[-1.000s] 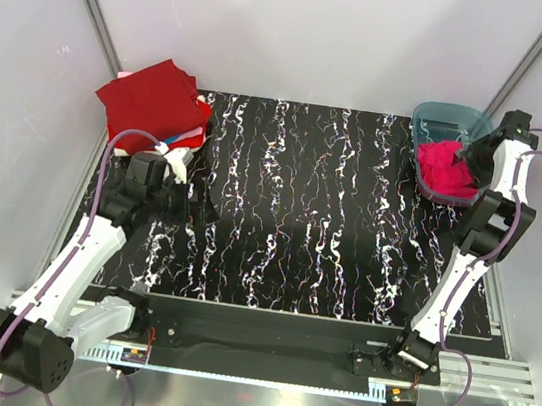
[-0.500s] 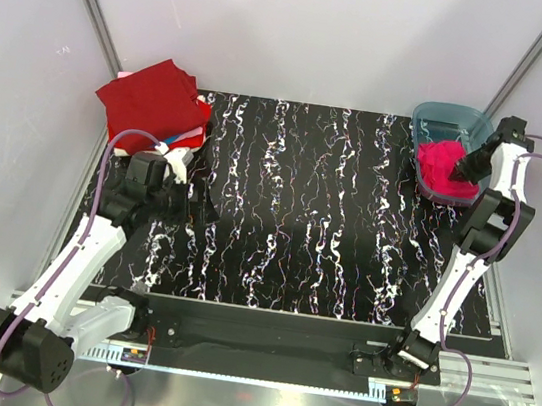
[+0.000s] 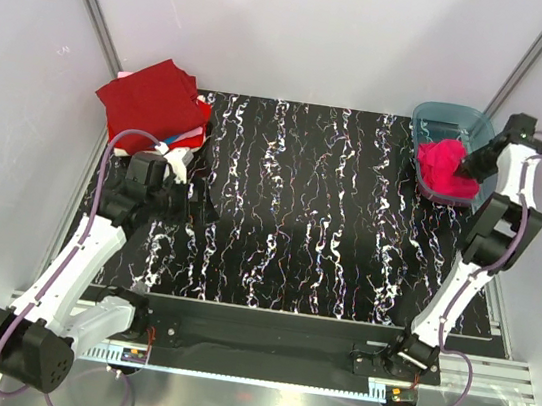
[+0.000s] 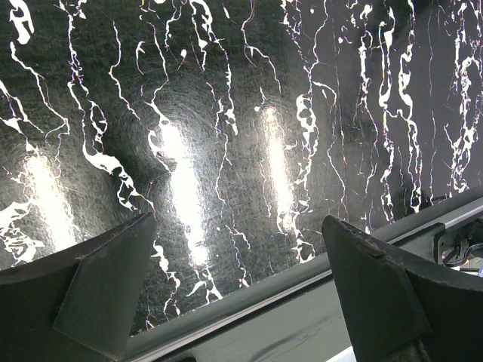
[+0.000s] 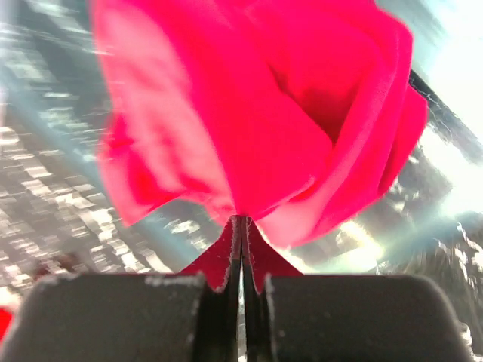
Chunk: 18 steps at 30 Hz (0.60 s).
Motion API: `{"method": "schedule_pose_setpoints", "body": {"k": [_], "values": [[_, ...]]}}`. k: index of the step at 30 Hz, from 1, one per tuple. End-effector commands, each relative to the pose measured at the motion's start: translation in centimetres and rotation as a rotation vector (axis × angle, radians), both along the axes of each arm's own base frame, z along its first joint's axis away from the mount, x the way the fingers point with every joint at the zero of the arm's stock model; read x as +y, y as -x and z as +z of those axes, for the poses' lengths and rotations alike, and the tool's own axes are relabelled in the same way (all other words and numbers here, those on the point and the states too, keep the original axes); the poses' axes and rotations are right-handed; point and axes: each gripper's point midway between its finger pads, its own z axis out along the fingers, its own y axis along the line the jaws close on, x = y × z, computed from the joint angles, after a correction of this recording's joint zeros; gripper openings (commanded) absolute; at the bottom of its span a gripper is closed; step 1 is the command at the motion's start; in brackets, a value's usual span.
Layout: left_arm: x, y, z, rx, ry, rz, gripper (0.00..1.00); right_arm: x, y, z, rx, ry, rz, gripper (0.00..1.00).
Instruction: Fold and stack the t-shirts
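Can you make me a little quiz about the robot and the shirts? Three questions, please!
1. True or false: the left gripper is holding a shirt.
2. What is the right gripper pinching? A) the pink t-shirt B) a spoon C) nothing
3. Fill in the word: the top shirt on the folded stack is dark ____.

Key: 1 false, it is open over the bare table; 2 A; 3 red.

I see my surface [image 3: 318, 230] as black, veined with white streaks. The crumpled t-shirt [image 3: 444, 167] is bright magenta-pink, and its bin [image 3: 442, 119] is translucent teal. The top folded t-shirt [image 3: 152, 101] is dark red, with blue and white edges beneath.
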Motion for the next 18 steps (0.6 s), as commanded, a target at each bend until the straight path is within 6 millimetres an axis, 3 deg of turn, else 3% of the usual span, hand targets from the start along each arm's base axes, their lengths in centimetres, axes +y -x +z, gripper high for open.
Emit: {"method": "schedule_pose_setpoints", "body": {"k": [1, 3, 6, 12, 13, 14, 15, 16, 18], "values": [[-0.2, -0.9, 1.0, -0.053, 0.000, -0.007, 0.99, 0.2, -0.2, 12.0, -0.265, 0.082, -0.008, 0.00], [-0.2, -0.9, 1.0, -0.054, 0.000, -0.005, 0.99, 1.2, 0.3, 15.4, -0.335, 0.096, 0.005, 0.00], [-0.1, -0.9, 1.0, -0.055, -0.003, -0.002, 0.99, 2.3, 0.9, 18.2, -0.397, 0.118, 0.019, 0.00], [0.0, -0.8, 1.3, -0.066, -0.004, 0.001, 0.99, 1.9, 0.9, 17.0, -0.371, 0.138, 0.018, 0.00], [0.0, -0.9, 1.3, -0.068, -0.003, -0.001, 0.99, 1.9, 0.7, 16.7, -0.364, 0.138, 0.025, 0.36], [0.0, -0.9, 1.3, -0.067, -0.002, 0.000, 0.99, 1.9, 0.9, 15.6, -0.324, 0.128, 0.027, 0.65], [0.0, -0.9, 1.2, -0.061, -0.004, 0.000, 0.99, 1.5, 0.5, 13.7, -0.277, 0.125, 0.024, 0.82], [-0.1, -0.8, 1.2, -0.060, -0.001, -0.003, 0.99, 1.2, 0.4, 13.2, -0.258, 0.133, 0.027, 0.99], [-0.1, -0.8, 1.3, -0.065, 0.001, -0.005, 0.99, 0.7, 0.2, 11.1, -0.212, 0.141, 0.021, 1.00]]}}
